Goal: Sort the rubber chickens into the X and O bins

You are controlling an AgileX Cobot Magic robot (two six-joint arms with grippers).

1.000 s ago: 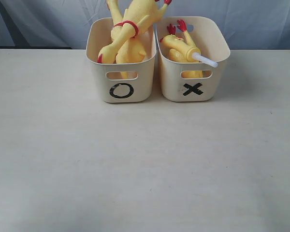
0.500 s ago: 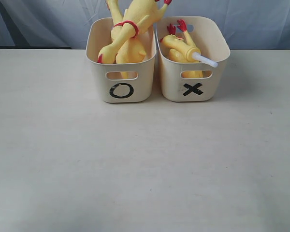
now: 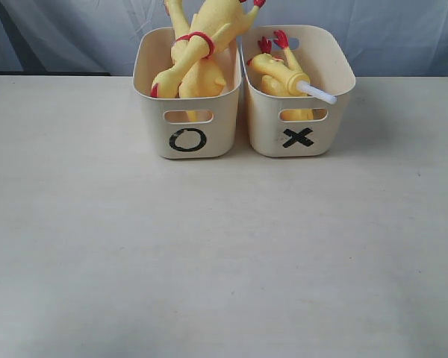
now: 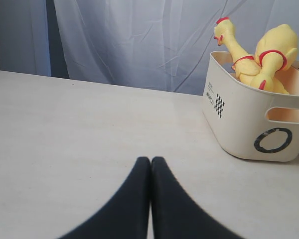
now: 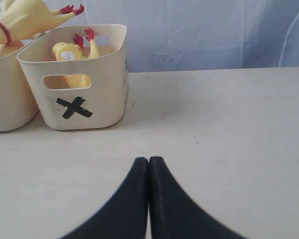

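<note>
**All chickens binned, nothing left to fetch**

My left jaws and right jaws are both pressed together, holding nothing, over the desk [image 3: 224,246]. The big chickens [image 3: 198,56] lie in the O bin [image 3: 153,112], at one o'clock from my left, necks slanting seven-to-one past its rim. The small chickens [image 3: 280,74] lie in the X bin [image 3: 336,82], at eleven o'clock from my right. I judge the sorting done.

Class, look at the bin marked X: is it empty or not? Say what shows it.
Not empty. At least one small chicken lies inside the X bin, its red feet sticking up.
</note>
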